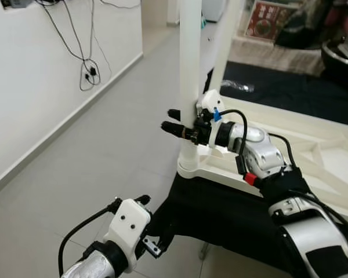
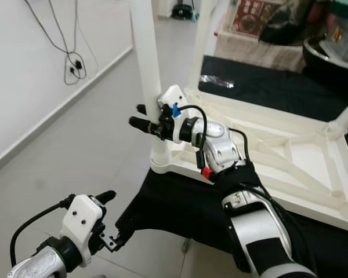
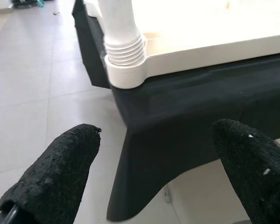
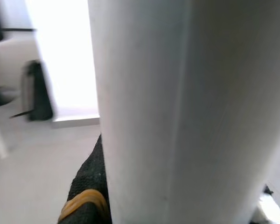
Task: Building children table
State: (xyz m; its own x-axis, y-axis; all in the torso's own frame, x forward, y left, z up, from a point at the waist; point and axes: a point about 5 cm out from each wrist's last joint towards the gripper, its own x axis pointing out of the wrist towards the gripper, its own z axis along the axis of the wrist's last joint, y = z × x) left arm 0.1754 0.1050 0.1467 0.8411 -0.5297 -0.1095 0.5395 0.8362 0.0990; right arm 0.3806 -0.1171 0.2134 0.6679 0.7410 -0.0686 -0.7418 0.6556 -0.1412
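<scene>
- The right hand is clamped on 1 white leg, standing upright in the corner socket of the inverted tabletop.
- The left hand, fingers apart and holding nothing, hovers in front of that corner.
- Judging by this, at least 3 legs are fitted; tightening likely remains.

The table is white plastic and lies upside down on a black cloth, its ribbed underside facing up. One round white leg stands upright in the near corner socket. A second leg stands at a farther corner.
</scene>
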